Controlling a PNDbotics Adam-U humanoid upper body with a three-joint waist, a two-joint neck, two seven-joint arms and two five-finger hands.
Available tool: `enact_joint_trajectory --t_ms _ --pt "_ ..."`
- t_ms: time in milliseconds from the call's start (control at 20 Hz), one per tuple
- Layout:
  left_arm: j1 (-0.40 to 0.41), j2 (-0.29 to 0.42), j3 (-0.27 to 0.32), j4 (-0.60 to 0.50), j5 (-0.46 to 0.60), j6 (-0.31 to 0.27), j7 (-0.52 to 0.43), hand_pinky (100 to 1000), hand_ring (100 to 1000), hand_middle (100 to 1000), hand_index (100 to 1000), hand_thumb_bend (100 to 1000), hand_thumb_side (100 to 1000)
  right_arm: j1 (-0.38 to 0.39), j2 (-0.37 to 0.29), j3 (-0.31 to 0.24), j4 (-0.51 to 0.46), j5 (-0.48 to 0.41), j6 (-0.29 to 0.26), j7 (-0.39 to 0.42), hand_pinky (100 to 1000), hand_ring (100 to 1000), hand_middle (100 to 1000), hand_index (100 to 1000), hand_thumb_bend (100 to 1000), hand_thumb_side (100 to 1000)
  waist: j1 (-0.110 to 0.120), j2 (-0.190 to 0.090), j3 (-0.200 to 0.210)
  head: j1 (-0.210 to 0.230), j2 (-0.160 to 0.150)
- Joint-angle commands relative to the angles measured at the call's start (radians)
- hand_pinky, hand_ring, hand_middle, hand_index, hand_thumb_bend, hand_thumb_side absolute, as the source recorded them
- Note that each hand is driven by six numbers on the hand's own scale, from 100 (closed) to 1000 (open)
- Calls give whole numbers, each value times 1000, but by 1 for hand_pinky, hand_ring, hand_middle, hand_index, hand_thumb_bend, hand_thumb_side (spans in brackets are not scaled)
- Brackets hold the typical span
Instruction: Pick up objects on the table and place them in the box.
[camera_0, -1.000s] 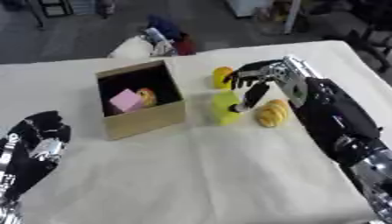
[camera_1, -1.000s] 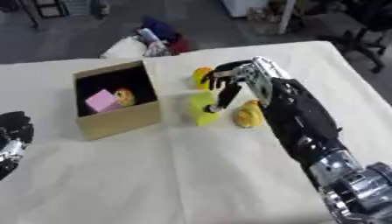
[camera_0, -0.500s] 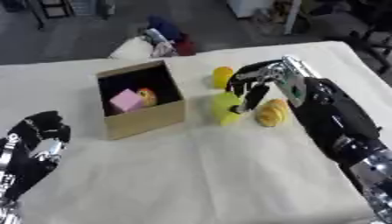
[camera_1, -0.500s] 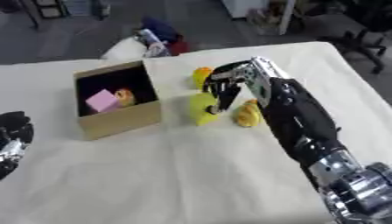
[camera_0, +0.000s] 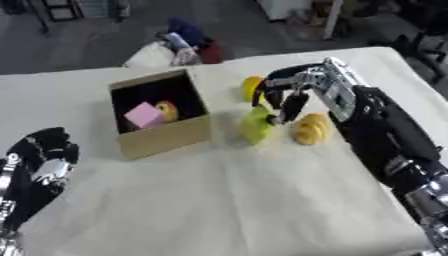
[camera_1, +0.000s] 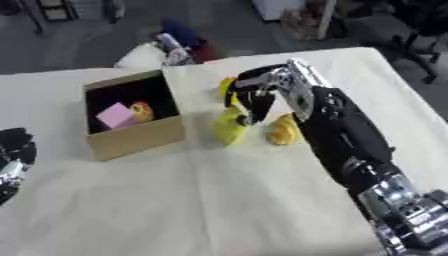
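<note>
An open cardboard box (camera_0: 166, 135) stands left of centre and holds a pink block (camera_0: 143, 115) and a small orange-yellow thing (camera_0: 167, 110). To its right lie a yellow-green object (camera_0: 255, 128), a yellow round one (camera_0: 251, 86) behind it, and an orange-yellow lumpy one (camera_0: 308, 130). My right hand (camera_0: 302, 89) hovers over these three with its fingers curled downward, the fingertips close to the yellow-green object; nothing is in its hold. My left hand (camera_0: 42, 159) rests at the lower left, fingers curled, holding nothing.
The table (camera_0: 227, 200) is covered in a cream cloth. Beyond its far edge lies a heap of white, blue and red things (camera_0: 179, 46) on the floor. The cloth in front of the box is bare.
My right hand has risen slightly beside the yellow-green object, fingers curling further. The left hand and the other objects have stayed put, while the yellow-green one has tilted and shifted slightly.
</note>
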Motion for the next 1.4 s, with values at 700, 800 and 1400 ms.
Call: enact_joint_trajectory --t_ms 700,800,1400 --pt "-5 17 8 -13 -5 -3 4 746 735 681 785 329 440 -12 -45 98 -49 89 -59 117 864 957 1000 1000 462 420 -12 -33 4 1 -13" --pt "-5 17 9 -12 -5 -2 5 746 734 681 785 330 439 -4 -34 99 -38 117 -73 117 864 956 1000 1000 459 418 -9 -33 3 2 -14" --pt "-9 11 8 -13 -2 -2 4 746 734 680 785 332 440 12 41 40 86 184 -45 5 835 921 1000 1000 391 438 6 -23 10 4 -16"
